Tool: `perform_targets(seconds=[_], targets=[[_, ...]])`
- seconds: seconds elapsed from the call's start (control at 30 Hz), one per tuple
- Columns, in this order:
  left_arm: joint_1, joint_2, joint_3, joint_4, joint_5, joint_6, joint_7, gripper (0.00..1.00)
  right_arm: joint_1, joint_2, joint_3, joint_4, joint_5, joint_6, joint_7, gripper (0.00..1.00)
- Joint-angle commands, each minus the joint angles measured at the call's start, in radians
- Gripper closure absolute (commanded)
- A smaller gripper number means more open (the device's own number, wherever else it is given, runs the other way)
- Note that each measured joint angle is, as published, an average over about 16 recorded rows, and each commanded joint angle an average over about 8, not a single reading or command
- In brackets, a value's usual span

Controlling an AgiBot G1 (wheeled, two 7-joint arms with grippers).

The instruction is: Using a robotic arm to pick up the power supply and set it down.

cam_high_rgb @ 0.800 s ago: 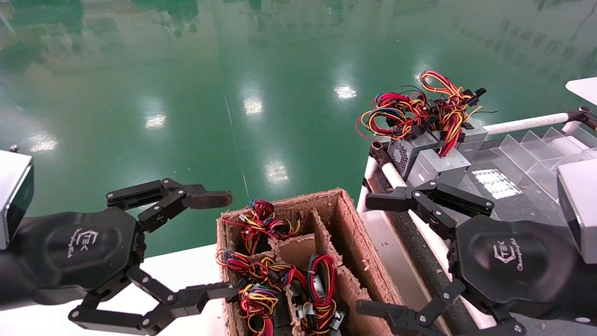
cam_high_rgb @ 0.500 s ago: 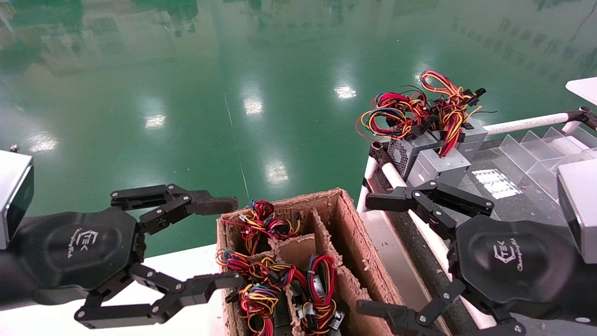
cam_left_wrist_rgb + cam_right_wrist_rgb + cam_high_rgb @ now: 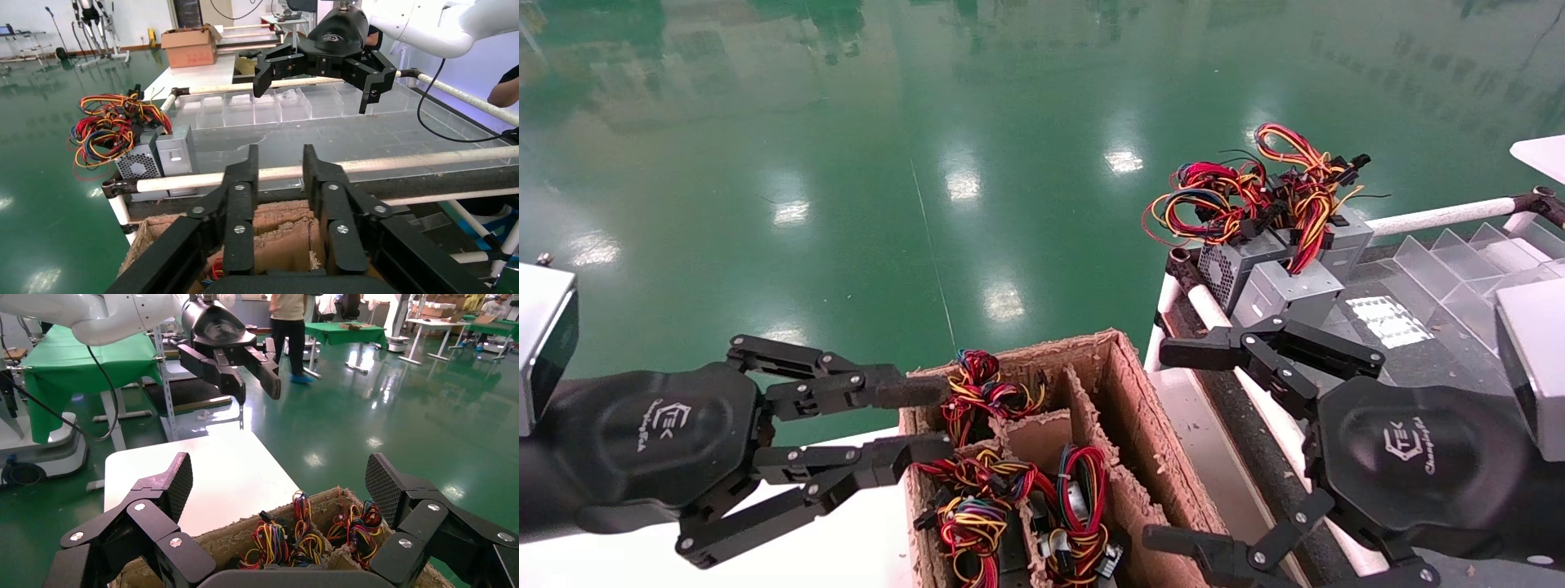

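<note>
From the head and the left wrist is the honeycomb vent of the power supply (image 3: 150,160) seen, facing the left gripper (image 3: 279,160), whose jaws are nearly together beside the cardboard box (image 3: 1128,408). The supply stands among similar boxes (image 3: 1324,237) behind a white rail (image 3: 257,176). The right gripper (image 3: 1164,445) is held wide apart.

The silver, honeycomb-vented, wire-topped power supply (image 3: 1228,269) sits just beyond the right tool (image 3: 1169,445), whose fingers are spread wide.

Both grippers, left gripper (image 3: 928,420) and right gripper (image 3: 1177,445), are built black, with screw-pinned linkage fingers; white "TEK" logos are printed on palms; silver wrist boxes, white tubular forearms.
</note>
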Motion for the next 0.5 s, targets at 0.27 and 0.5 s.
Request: perform_targets(seconds=[0.27, 0.5], targets=[[0.000, 0.000, 0.000, 0.000, 0.000, 0.000, 0.000, 1.00, 0.000, 0.000, 0.000, 0.000, 0.000, 0.000, 0.000, 0.00], [0.000, 0.000, 0.000, 0.000, 0.000, 0.000, 0.000, 0.28, 0.000, 0.000, 0.000, 0.000, 0.000, 0.000, 0.000, 0.00]])
